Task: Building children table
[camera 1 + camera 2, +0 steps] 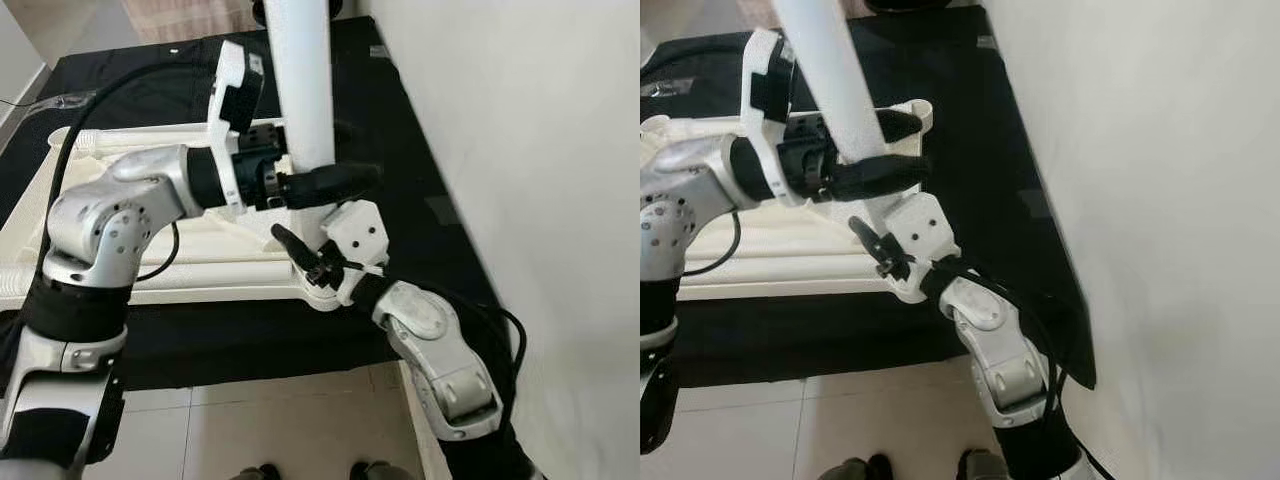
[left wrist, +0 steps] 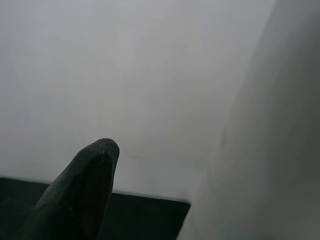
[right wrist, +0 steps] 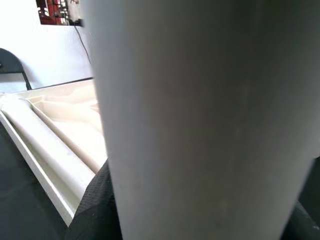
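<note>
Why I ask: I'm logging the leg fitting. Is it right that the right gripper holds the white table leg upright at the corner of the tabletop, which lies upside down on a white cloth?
Not quite: the cloth is black, not white, as the left eye view shows. The rest stands: the right gripper holds the white table leg upright at the corner of the upturned tabletop.
</note>
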